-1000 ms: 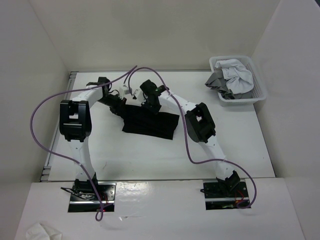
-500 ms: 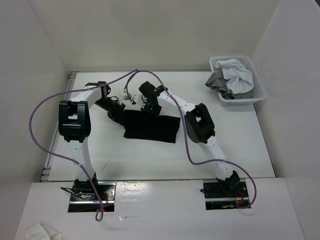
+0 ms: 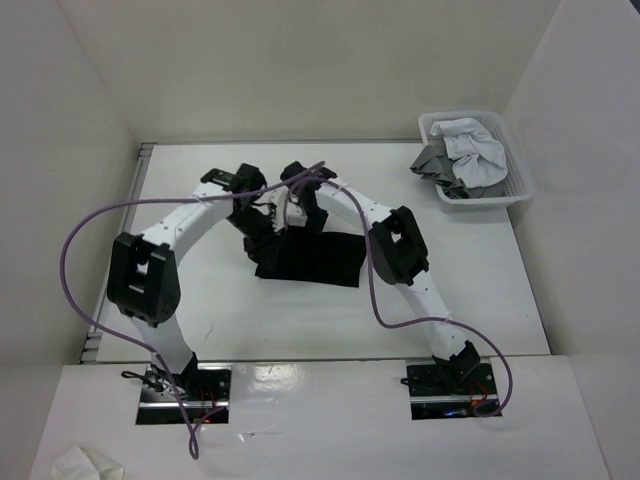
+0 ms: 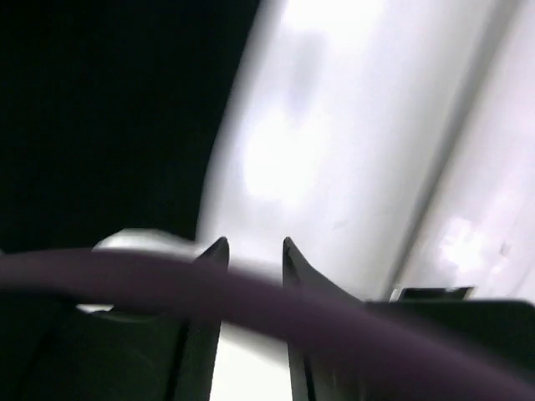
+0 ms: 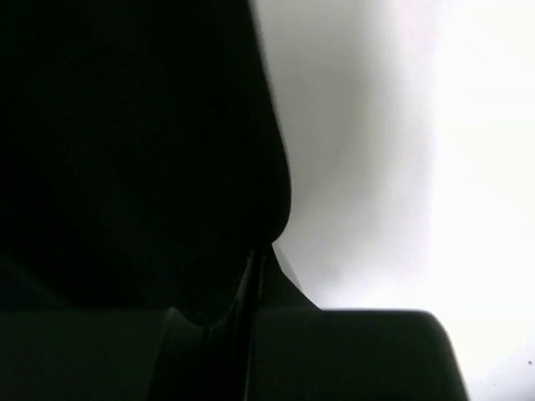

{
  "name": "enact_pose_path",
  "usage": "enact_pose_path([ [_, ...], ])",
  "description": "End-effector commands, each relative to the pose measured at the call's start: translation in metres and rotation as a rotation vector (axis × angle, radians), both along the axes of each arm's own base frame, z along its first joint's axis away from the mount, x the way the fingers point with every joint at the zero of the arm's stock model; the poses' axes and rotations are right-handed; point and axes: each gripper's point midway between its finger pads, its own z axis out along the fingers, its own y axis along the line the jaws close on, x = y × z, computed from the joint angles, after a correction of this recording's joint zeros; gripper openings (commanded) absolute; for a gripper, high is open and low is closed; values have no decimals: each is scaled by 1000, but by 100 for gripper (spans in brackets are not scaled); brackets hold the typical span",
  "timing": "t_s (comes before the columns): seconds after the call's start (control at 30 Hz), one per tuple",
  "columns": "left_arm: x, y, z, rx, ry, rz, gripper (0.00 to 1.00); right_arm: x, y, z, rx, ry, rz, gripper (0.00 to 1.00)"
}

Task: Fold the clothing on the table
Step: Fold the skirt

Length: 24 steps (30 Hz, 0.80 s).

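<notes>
The clothing [image 3: 310,262] is black, already folded down to a flat rectangle, and lies mid-desk between the two arms, well apart from the basket [image 3: 522,192] at the far right corner. The desk [image 3: 200,290] is bare white around it.

The left fingers [image 4: 205,288] are parted, with white desk showing in the gap and nothing between them. Black cloth sits just beside them on the left, and a purple cable [image 4: 251,292] crosses the lens. The right fingers [image 5: 288,296] are clenched tight at the far edge of the cloth. The fabric edge runs right into the tips and looks pinched, though the view is dark.

Handling, as a guess:
- The cloth is soft, light and limp, with no stiffness, so it droops and drags when lifted.
- The layers may slide over each other or fan apart if only the top ply is caught.
- It is not fragile and not slippery on the matte desk.

Where to grip:
- Take the far edge or corners and pinch through all the layers.
- Use one pinch per arm, spread apart, so the edge stays straight when carried over.
- Keep the lift low.

The main risk is a single-layer pinch undoing the fold. The cable could also snag near the left wrist.
</notes>
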Motion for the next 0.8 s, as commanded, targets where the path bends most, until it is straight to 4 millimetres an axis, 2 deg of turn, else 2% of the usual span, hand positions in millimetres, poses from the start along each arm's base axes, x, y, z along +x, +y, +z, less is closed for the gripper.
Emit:
enact_pose_path([
  [0.0, -107, -72, 65, -282, 70, -341, 40, 44, -3, -21, 31, -125, -237, 0],
  [0.03, -121, -78, 65, -293, 91, -377, 40, 44, -3, -21, 31, -125, -237, 0],
  [0.1, -137, -77, 58, -298, 153, -373, 40, 44, -3, -21, 31, -125, -237, 0],
  [0.17, -139, -75, 55, -281, 168, -363, 43, 45, -4, -21, 24, -132, -240, 0],
  [0.2, -131, -70, 53, -256, 169, -314, 49, 45, -4, -21, 24, -132, -240, 0],
  [0.3, -90, -60, 49, -222, 75, -177, 72, 44, -7, -23, 12, -131, -242, 0],
  [0.37, -53, -46, 59, -203, -44, -49, 83, 42, -11, -25, -1, -136, -259, 3],
  [0.4, -38, -42, 67, -207, -96, 0, 87, 47, -12, -24, -5, -160, -266, 24],
  [0.43, -21, -37, 75, -208, -157, 68, 89, 45, -13, -21, -5, -160, -266, 36],
  [0.47, -6, -32, 85, -217, -204, 127, 91, 47, -11, -21, 6, -166, -278, 53],
  [0.5, 11, -18, 91, -216, -241, 215, 97, 52, -17, -16, 8, -177, -301, 78],
  [0.53, 26, -13, 99, -230, -291, 259, 97, 51, -16, -16, 14, -175, -318, 85],
  [0.57, 34, -6, 100, -227, -285, 333, 99, 60, -25, -13, 23, -181, -352, 91],
  [0.6, 52, 6, 105, -231, -325, 404, 99, 69, -29, -7, 34, -208, -381, 95],
  [0.63, 55, 12, 101, -218, -321, 440, 100, 74, -33, -6, 38, -220, -402, 99],
  [0.73, 64, 27, 90, -191, -328, 537, 100, 94, -41, 14, 78, -261, -466, 99],
  [0.77, 62, 29, 82, -171, -308, 558, 100, 99, -38, 30, 102, -284, -467, 99],
])
